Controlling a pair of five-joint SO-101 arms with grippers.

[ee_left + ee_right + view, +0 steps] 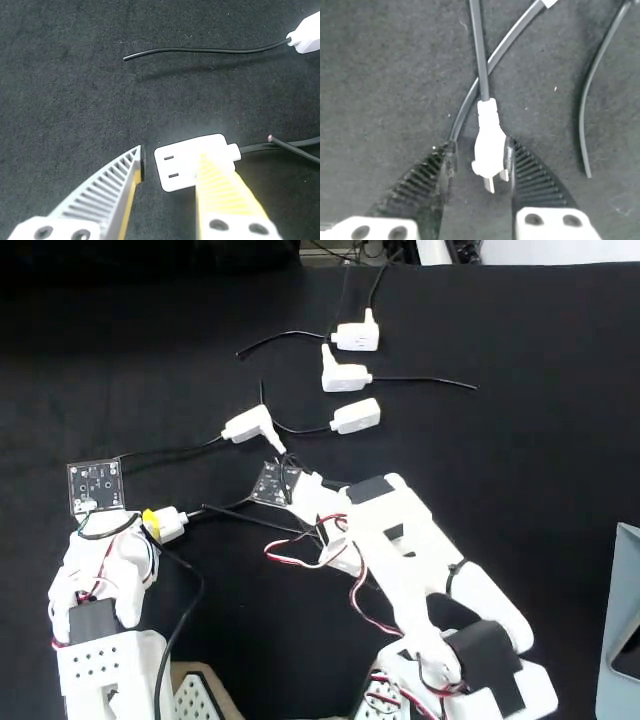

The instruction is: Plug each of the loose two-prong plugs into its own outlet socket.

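On my left wrist feed the left gripper [170, 152] stands apart, with an outlet socket [172, 167] lying flat on the black cloth [60, 75] between the jaws. Its yellow finger [225, 200] overlaps one side of the socket body, and the grey finger [110, 190] sits just clear of the other side. The slotted face is in plain sight, so I judge a grip from here would steady the socket and leave both slots free for a plug.

The right gripper [478, 145] is apart too, straddling a two-prong plug [487, 142] whose prongs point back at the camera and whose cable [479, 60] runs away ahead (one black finger [530, 185] touches the plug, the other is a little off it). Neither gripper is clamped on anything yet.

Four more white pieces [345, 375] lie farther back on the table, well apart from both arms
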